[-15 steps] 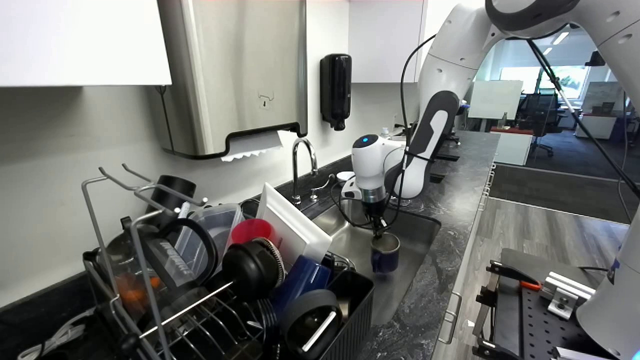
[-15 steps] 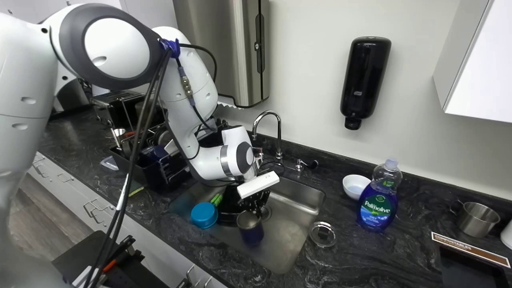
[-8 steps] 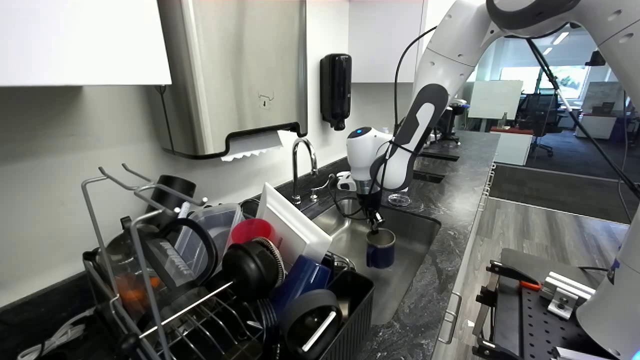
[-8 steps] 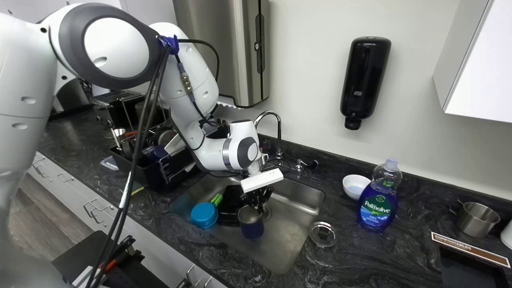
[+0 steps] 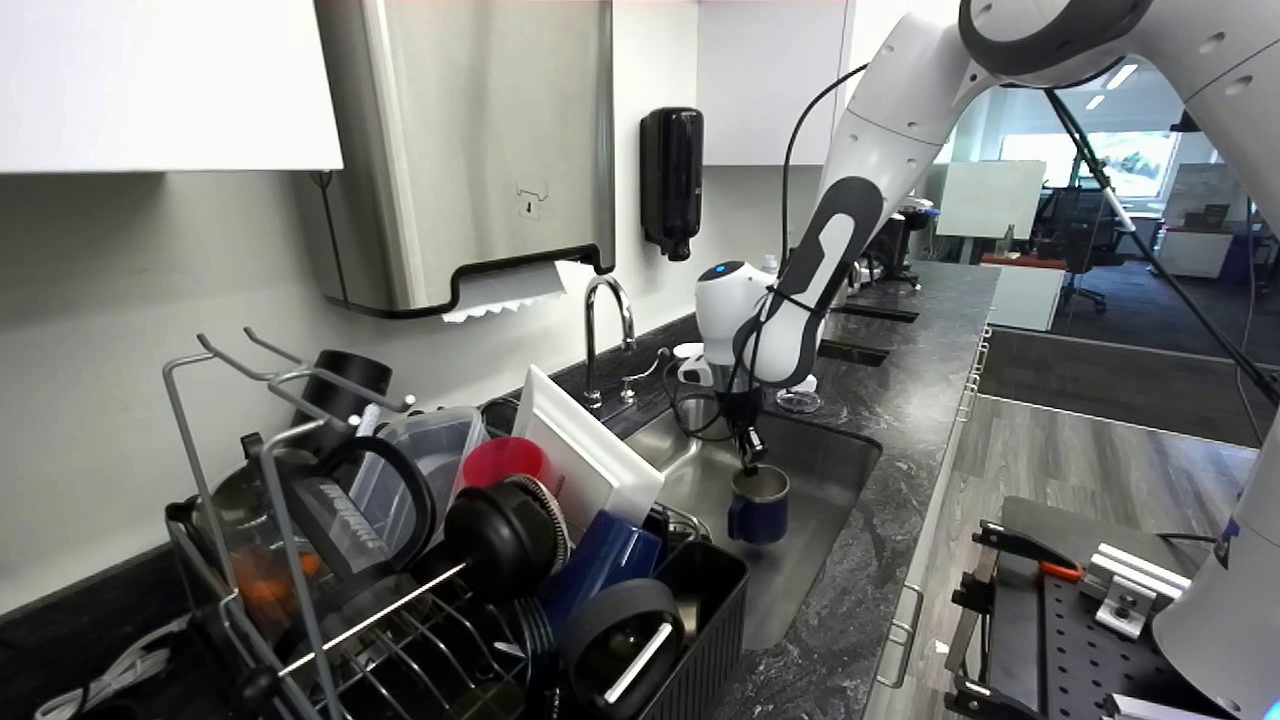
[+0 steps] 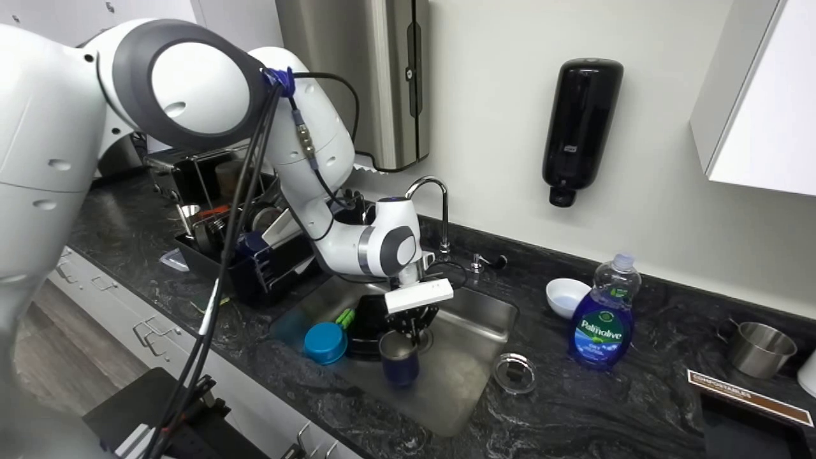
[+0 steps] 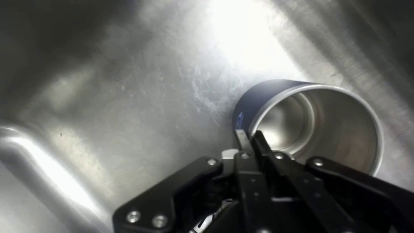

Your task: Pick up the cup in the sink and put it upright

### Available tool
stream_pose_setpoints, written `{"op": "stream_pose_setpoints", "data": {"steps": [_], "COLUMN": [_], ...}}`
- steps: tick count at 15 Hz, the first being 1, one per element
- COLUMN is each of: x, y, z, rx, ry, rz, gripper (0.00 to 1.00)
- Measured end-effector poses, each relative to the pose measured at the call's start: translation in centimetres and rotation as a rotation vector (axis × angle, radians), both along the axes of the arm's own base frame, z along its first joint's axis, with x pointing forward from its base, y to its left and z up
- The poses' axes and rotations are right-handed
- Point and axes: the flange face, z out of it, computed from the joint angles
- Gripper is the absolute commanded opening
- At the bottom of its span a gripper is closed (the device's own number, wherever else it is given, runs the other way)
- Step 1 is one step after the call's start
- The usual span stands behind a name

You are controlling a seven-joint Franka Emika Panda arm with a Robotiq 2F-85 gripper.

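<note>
The cup is dark blue outside with a bare metal inside. It shows in both exterior views (image 5: pixel 758 520) (image 6: pixel 400 370) and in the wrist view (image 7: pixel 268 92). It stands mouth up, close to upright, over the sink floor (image 7: pixel 145 113); I cannot tell whether its base touches. My gripper shows in both exterior views (image 5: pixel 750 466) (image 6: pixel 413 338) above the cup's rim. In the wrist view my gripper (image 7: pixel 249 132) is shut on the rim, one finger inside and one outside. The cup's handle shows at its left in an exterior view.
A turquoise bowl (image 6: pixel 325 343) and black dishes (image 6: pixel 366 328) are in the sink beside the cup. The faucet (image 6: pixel 445 217) stands behind the sink. A full dish rack (image 5: pixel 440 620) is beside it. A glass lid (image 6: pixel 515 373), white bowl (image 6: pixel 566 297) and soap bottle (image 6: pixel 600 331) are on the counter.
The cup, held by the rim, has shifted a little left in an exterior view and turned more upright. It rose slightly, then sank slightly. The gripper stays shut on it.
</note>
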Motion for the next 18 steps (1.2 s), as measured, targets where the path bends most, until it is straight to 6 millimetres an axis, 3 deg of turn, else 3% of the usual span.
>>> {"op": "stream_pose_setpoints", "data": {"steps": [11,12,14,18], "x": [1.2,1.2,1.2,1.3], "y": [0.1,0.1,0.1,0.0], "z": [-2.1,-2.1,-2.2,-2.1], "rx": [0.036,0.037,0.038,0.037], "ry": [-0.115,-0.117,-0.119,-0.126], "rz": [0.01,0.011,0.011,0.011], "gripper": [0.01,0.31,0.38,0.66]}}
